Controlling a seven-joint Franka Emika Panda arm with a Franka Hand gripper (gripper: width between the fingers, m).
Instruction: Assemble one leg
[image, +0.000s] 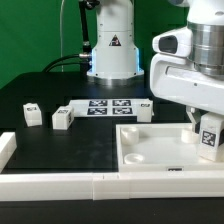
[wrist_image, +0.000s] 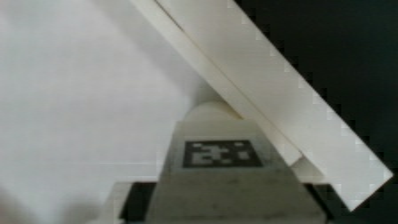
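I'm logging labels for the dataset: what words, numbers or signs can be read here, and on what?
No readable words or numbers.
Triangular warning sign on the robot base: symbol too small to read.
Black-and-white square markers, not text: on the marker board, three loose legs, and the leg held in the gripper.
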